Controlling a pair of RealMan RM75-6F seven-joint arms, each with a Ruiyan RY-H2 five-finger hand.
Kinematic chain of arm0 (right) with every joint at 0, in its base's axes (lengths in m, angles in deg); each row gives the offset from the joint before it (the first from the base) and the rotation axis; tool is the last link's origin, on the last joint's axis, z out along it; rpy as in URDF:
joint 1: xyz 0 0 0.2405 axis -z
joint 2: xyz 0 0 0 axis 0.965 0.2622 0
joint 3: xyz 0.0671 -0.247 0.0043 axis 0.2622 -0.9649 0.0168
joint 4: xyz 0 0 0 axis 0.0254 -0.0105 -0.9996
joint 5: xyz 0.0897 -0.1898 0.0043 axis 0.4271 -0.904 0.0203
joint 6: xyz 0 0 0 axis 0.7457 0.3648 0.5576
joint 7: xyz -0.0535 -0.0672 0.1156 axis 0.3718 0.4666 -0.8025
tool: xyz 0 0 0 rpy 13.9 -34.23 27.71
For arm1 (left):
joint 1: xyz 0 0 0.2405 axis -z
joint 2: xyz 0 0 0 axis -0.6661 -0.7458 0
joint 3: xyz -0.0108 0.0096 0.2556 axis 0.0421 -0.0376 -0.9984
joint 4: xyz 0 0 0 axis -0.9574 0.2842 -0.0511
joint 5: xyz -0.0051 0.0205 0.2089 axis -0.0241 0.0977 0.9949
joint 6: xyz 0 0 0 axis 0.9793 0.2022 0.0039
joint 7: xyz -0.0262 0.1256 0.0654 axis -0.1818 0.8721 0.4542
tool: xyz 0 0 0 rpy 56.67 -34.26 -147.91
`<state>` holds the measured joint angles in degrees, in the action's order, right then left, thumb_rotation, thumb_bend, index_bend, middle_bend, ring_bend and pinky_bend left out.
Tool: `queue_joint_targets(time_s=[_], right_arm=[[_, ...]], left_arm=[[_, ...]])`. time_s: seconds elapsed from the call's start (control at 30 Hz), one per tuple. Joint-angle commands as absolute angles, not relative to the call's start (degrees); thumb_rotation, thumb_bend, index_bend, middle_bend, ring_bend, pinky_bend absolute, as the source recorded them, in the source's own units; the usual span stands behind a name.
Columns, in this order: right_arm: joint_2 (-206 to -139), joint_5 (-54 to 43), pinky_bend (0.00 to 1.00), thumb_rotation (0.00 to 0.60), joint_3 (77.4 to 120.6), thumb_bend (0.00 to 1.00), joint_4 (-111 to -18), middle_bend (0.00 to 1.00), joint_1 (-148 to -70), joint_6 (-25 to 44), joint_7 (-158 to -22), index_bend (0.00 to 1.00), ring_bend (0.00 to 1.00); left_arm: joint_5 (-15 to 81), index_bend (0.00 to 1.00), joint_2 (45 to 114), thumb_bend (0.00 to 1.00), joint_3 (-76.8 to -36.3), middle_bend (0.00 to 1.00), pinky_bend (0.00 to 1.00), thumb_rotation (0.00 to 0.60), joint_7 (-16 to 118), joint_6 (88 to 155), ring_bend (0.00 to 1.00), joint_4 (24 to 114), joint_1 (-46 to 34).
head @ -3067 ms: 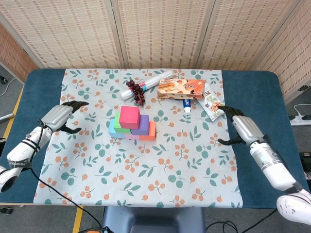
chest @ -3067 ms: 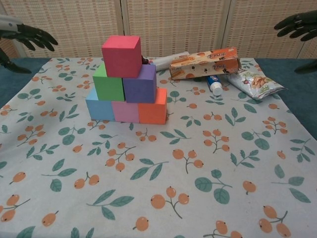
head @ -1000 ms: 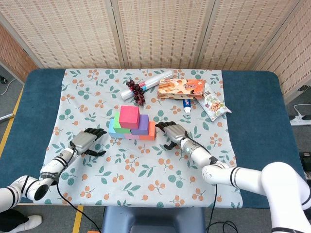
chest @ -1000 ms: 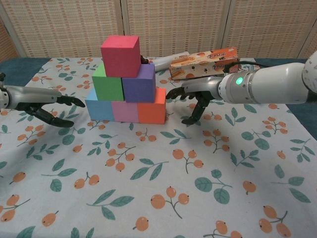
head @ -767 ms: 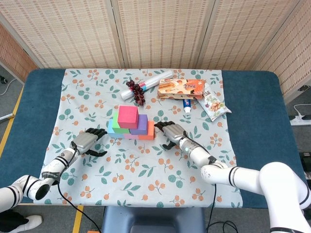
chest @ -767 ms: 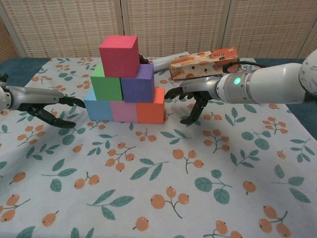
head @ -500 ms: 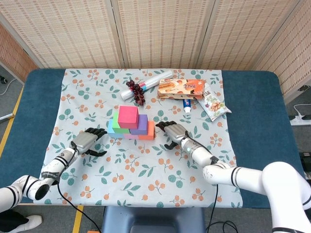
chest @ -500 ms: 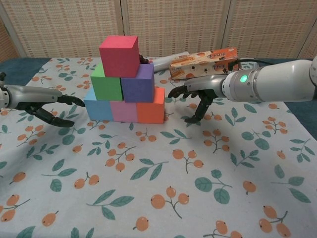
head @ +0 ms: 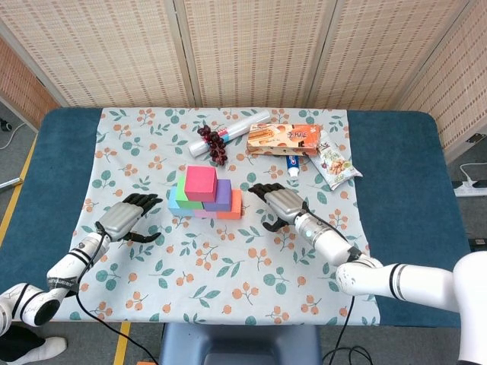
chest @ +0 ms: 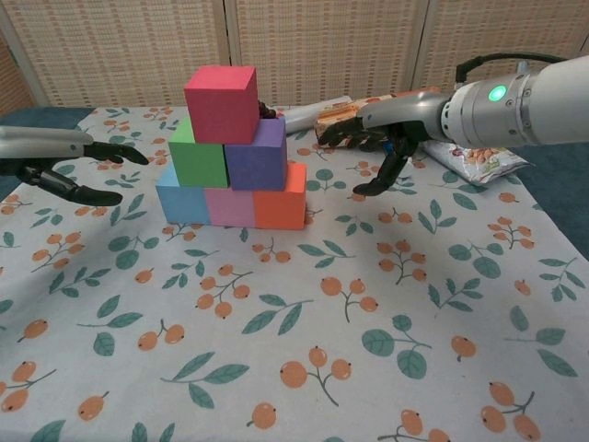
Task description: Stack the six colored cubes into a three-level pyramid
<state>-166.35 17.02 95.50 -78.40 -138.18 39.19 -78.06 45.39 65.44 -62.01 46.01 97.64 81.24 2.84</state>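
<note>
The pyramid (head: 205,193) stands between my two hands, on the flowered cloth (head: 228,289) over the table (head: 403,167): three cubes at the bottom, blue (chest: 184,203), pink (chest: 232,206) and orange (chest: 282,204), then green (chest: 197,158) and purple (chest: 258,155) on them, and the red cube (chest: 221,90) on top, all touching. My right hand (head: 280,204) is just beside the orange end of it, released, fingers spread and holding nothing; my left hand (head: 123,216) is about as close on the blue side, also released and empty. So neither hand is clearly the nearer one, and the pyramid's long axis runs straight from one hand to the other. I judge the stack finished, so the next move should only be to draw both hands away from it, outward along that axis, without brushing the end cubes. There are no open containers here; behind the pyramid lie a biscuit box (head: 283,138), closed, a snack bag (head: 333,163), a small tube (head: 292,166), a white roll (head: 237,123) and a dark bunch of grapes (head: 214,141), none of them touching the cubes as far as I can tell.
</note>
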Motion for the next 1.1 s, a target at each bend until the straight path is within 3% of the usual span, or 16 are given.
queue_joint_targets(time_s=[0.03,1.1], right_arm=[[-167.3,17.6,0.0,0.6,95.6,0.31,-77.7,0.0,-139.0,39.6,-77.9,0.0,0.0],[-171.6,21.2,0.0,0.6,95.2,0.31,-74.8,0.0,-143.0,39.4,-76.6,0.0,0.0]], left_arm=[[45.7,0.03,65.6,0.28,-61.9,0.0,0.0,0.199,46.5,97.2,0.0,81.6,3.2],[43.4,0.03,67.2,0.28,-60.9,0.0,0.0,0.197,49.8,95.6,0.0,82.2,5.0]])
